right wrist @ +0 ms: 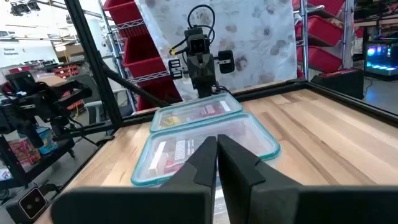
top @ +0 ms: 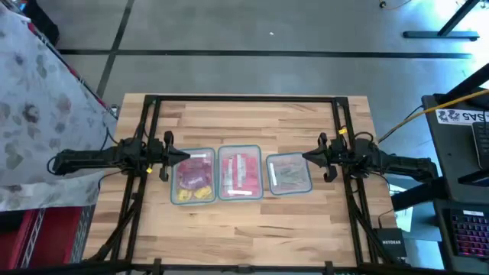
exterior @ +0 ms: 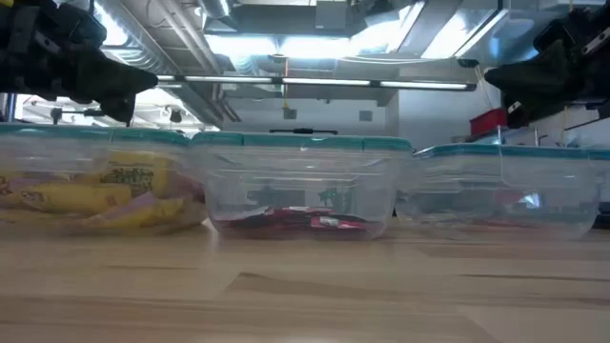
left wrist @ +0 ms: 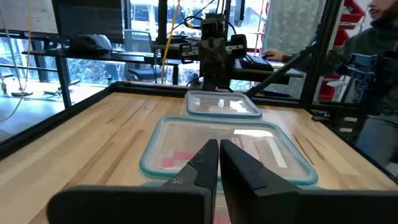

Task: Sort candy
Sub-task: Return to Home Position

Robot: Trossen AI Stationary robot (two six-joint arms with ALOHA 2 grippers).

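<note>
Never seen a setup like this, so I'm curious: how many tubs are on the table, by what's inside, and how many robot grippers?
Left tub, yellow and purple candy: 1
Middle tub, red candy: 1
Right tub, pale contents: 1
Grippers, left gripper and right gripper: 2
Total: 5

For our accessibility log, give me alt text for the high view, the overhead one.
Three lidded clear containers stand in a row on the wooden table: left container with yellow and magenta candy, middle container with red candy, right container unclear. The left gripper and right gripper flank the row.
</note>
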